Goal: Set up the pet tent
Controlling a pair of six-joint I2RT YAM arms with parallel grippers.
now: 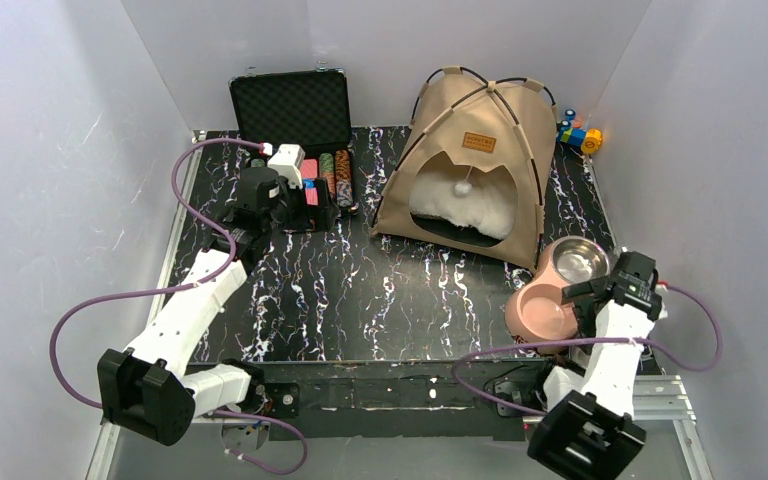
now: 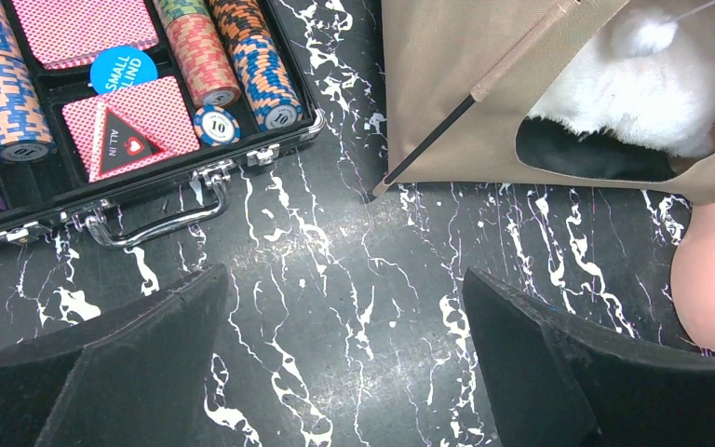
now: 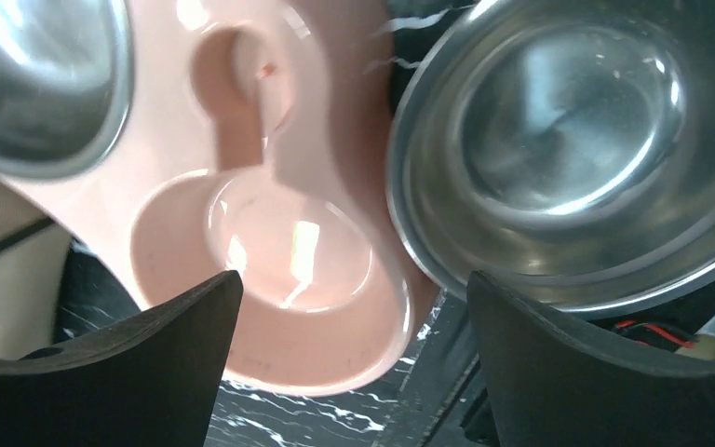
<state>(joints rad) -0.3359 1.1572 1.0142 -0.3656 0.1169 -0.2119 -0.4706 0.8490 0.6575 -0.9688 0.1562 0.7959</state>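
The tan pet tent (image 1: 465, 150) stands upright at the back middle of the table, its black poles arched. Its brown label (image 1: 478, 142) shows above the cat-head doorway and its white pom-pom hangs in it, with a fluffy cream cushion (image 1: 465, 208) inside. My left gripper (image 1: 295, 208) is open and empty above the table, between a poker case and the tent's front left corner (image 2: 456, 84). My right gripper (image 1: 582, 303) is open and empty above a pink pet feeder (image 3: 279, 140), right of the tent. The left wrist view shows my fingers (image 2: 149, 363) wide apart over bare table.
An open black poker chip case (image 1: 295, 130) stands at the back left, and also shows in the left wrist view (image 2: 130, 102). The pink feeder (image 1: 545, 312) holds one steel bowl (image 1: 580, 262). A second steel bowl (image 3: 568, 140) lies beside it. A small coloured toy (image 1: 580, 135) sits back right.
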